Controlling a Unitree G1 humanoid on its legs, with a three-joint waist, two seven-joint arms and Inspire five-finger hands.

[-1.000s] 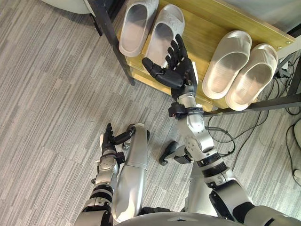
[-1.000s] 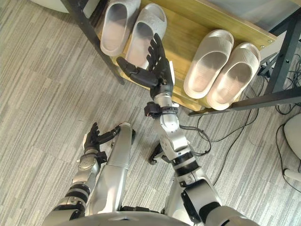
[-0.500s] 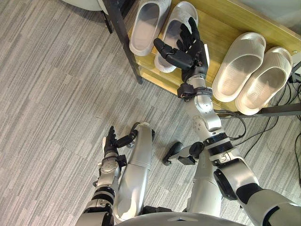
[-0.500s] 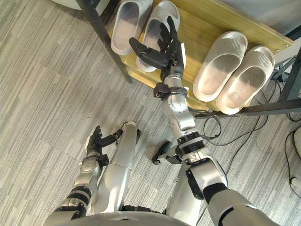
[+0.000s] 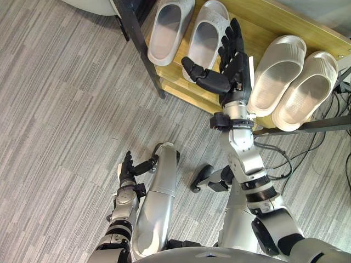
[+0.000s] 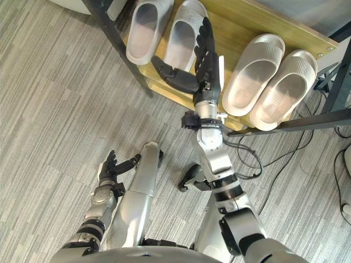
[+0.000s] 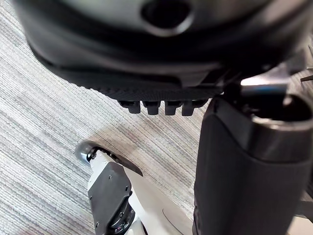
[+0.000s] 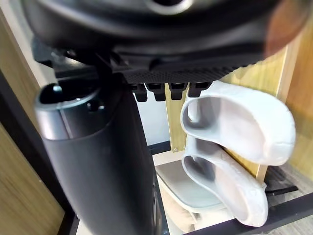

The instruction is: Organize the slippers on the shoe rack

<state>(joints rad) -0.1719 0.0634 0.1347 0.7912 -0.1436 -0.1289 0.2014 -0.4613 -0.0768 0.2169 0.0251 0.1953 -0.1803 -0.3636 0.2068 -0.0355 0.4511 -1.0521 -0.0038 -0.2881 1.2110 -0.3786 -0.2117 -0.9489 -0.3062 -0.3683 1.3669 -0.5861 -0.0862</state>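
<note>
Right hand [image 5: 233, 68] spread open above the rack [image 5: 263, 22], fingers [image 5: 235, 38] straight and thumb [image 5: 204, 79] jutting toward the robot's left, with nothing in its hold. It hangs over the bare strip of wooden shelf between two pairs of pale grey slippers. The left pair, one slipper [image 5: 167, 30] beside the other [image 5: 205, 35], lies just beside the fingertips at the rack's left end, close to a black frame post [image 5: 137, 44]; whether the fingertips touch the nearer slipper cannot be told. The right pair, an inner slipper [image 5: 274, 66] and an outer one [image 5: 307, 87], lies side by side on the same shelf at the hand's other side, just past the edge of the palm. All four slippers sit sole-down on the wood, their hollows facing up. In the right wrist view, two slippers [image 8: 234, 122] show past the fingers against the wood. Well apart from the rack, the left hand [image 5: 127, 167] hangs low over the grey striped floor [image 5: 55, 109], its fingers relaxed and straight, empty.
</note>
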